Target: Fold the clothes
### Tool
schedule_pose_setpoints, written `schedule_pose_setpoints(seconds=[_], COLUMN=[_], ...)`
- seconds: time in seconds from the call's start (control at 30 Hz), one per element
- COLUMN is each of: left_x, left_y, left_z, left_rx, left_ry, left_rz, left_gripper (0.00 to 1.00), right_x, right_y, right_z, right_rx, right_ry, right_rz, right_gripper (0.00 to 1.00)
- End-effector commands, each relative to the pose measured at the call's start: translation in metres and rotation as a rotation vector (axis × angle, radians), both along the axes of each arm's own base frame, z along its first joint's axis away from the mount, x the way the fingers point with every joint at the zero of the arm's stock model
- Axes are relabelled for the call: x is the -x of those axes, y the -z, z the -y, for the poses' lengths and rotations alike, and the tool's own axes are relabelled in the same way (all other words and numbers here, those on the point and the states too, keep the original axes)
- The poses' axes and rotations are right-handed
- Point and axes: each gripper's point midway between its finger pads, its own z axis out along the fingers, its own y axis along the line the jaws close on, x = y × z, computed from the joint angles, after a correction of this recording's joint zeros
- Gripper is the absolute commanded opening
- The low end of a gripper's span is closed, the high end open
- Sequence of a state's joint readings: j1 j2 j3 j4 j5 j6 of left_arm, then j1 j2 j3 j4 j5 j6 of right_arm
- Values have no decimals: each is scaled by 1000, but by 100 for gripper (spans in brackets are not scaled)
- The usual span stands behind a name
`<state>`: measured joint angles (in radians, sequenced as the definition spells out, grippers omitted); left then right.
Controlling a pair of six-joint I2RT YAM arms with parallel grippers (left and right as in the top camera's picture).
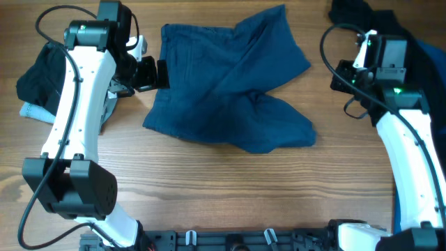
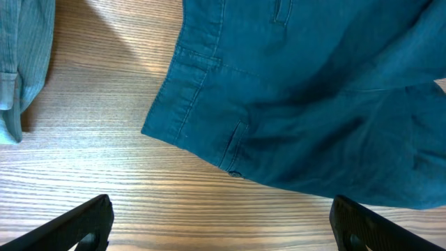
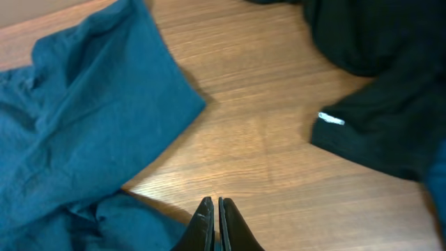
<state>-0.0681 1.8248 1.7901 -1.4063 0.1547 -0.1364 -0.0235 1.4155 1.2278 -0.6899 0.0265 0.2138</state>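
The dark teal-blue shorts (image 1: 230,80) lie rumpled in the middle of the wooden table, waistband towards the left. They also show in the left wrist view (image 2: 313,104) and in the right wrist view (image 3: 77,132). My left gripper (image 1: 152,73) is open and empty at the shorts' left waistband edge; its fingers (image 2: 219,223) hover over bare wood just short of the waistband corner. My right gripper (image 1: 341,75) is shut and empty, to the right of the shorts; its fingertips (image 3: 214,209) are above bare wood.
A black garment (image 1: 38,77) and a pale-denim piece (image 2: 24,63) lie at the far left under my left arm. Another black garment (image 3: 376,90) with a white tag lies at the back right, and a brighter blue piece (image 1: 432,84) at the right edge.
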Motion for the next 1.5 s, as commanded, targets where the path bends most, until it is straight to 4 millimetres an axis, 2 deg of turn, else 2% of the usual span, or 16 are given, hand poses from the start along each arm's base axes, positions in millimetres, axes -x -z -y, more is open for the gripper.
schedule_pose_setpoints(seconds=[0.0, 0.07, 0.13, 0.2, 0.33, 0.5, 0.6, 0.67, 0.87, 0.9, 0.97, 1.03, 1.1, 1.23, 1.3, 1.47], left_x=[5, 19, 32, 41, 40, 41, 36, 35, 37, 37, 39, 40, 40, 34, 31, 25], left_y=[0, 11, 30, 65, 124, 163, 172, 172, 172, 172, 172, 172, 170, 160, 152, 136], left_z=[0, 2, 13, 18, 16, 11, 11, 11, 11, 11, 11, 11, 6, -8, -16, -35], left_rx=[1, 8, 74, 106, 109, 81, 86, 87, 87, 87, 85, 84, 84, 89, 90, 92], left_ry=[3, 4, 8, -23, -73, -79, -77, -76, -77, -77, -77, -70, -86, -126, -151, -203], left_rz=[-13, -77, -143, -188, -151, -90, -51, -45, -49, -50, -58, -62, -61, -26, -1, 55], left_gripper=[100, 98, 93, 90, 79, 76, 46, 4, 4, 4, 4, 4, 4, 4, 4, 4], right_x=[1, 14, 26, 43, 72, 92, 106, 113, 113, 113, 107, 101, 99, 103, 105, 99], right_y=[26, 33, 37, 43, 53, 71, 104, 124, 166, 169, 158, 141, 85, 9, -15, -12], right_z=[-21, -38, -46, -51, -57, -57, -58, -60, -65, -66, -77, -79, -70, -57, -57, -56], right_rx=[-81, -155, -177, -209, -246, -269, -319, -350, -408, -421, -460, -457, -385, -287, -277, -272], right_ry=[-99, -166, -219, -234, -250, -219, -129, -79, -38, -30, -108, -149, -159, -161, -173, -168], right_rz=[-90, -150, -194, -268, -389, -474, -530, -545, -477, -474, -440, -403, -351, -260, -218, -225], right_gripper=[9, 48, 64, 69, 72, 80, 83, 82, 68, 56, 6, 4, 4, 4, 4, 5])
